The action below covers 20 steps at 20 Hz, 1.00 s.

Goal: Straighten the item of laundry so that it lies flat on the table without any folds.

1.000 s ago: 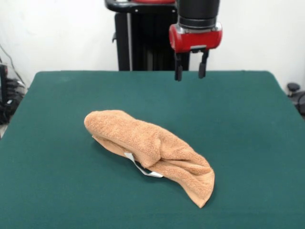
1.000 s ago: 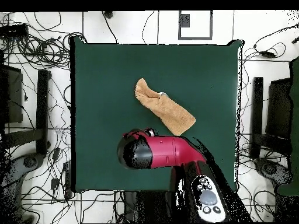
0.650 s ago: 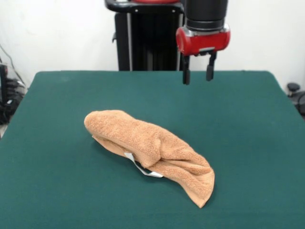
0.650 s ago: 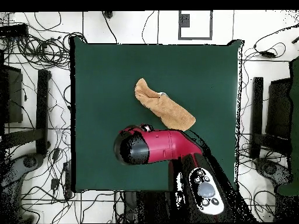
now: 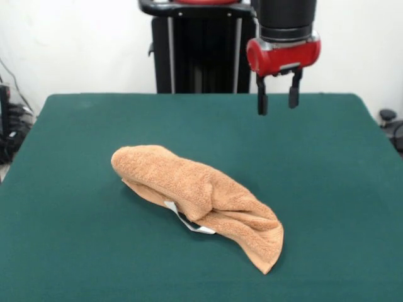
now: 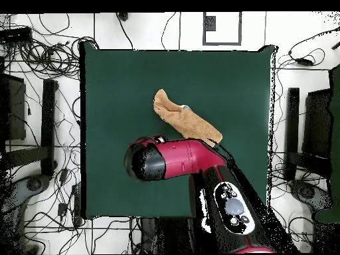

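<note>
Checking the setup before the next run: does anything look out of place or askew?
Only the towel: it lies bunched in a folded, diagonal roll on the table, its white tag poking out underneath. The gripper hangs open above, apart from it.

towel (image 5: 201, 198) is a light orange-tan with a small white tag (image 5: 192, 223), table (image 5: 75, 251) is dark green, gripper (image 5: 276, 100) has black fingers (image 5: 261, 104) under a glossy red collar, black arm above
</note>
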Each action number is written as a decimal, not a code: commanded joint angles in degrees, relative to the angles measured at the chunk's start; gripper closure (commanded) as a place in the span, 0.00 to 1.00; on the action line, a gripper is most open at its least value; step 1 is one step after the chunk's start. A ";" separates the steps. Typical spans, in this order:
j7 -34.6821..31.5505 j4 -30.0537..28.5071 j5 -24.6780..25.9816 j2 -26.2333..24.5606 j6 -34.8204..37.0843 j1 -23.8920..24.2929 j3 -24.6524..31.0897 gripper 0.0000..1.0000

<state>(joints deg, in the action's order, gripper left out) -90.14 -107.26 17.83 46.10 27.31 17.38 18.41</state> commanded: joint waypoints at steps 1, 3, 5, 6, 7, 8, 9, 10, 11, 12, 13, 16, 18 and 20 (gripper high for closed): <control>10.67 3.48 4.95 -3.07 6.61 0.89 7.93 0.00; 11.26 3.39 5.71 -3.17 7.09 1.12 8.46 0.00; 11.38 3.52 6.53 -3.60 7.14 1.40 8.88 0.00; 11.24 3.53 6.90 -3.68 7.18 1.55 9.02 0.00; 11.10 3.54 7.28 -3.76 7.22 1.69 9.16 0.00; 10.93 3.83 7.50 -3.97 7.39 1.73 9.35 0.00; 10.77 4.11 7.71 -4.17 7.56 1.77 9.54 0.00; 10.57 4.49 7.88 -4.33 7.91 1.77 9.80 0.00; 10.40 4.45 8.08 -4.34 7.99 1.95 10.09 0.00; 10.41 4.70 8.19 -4.48 8.27 2.03 10.33 0.00; 10.41 4.95 8.30 -4.62 8.56 2.10 10.58 0.00; 10.75 5.88 9.14 -5.34 8.87 2.14 11.19 0.00; 10.39 6.53 9.49 -5.80 9.15 2.05 11.35 0.00; 10.21 6.85 9.38 -5.84 9.97 2.21 11.67 0.00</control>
<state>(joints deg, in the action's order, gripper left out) -90.14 -104.16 24.89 41.77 30.39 19.53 23.16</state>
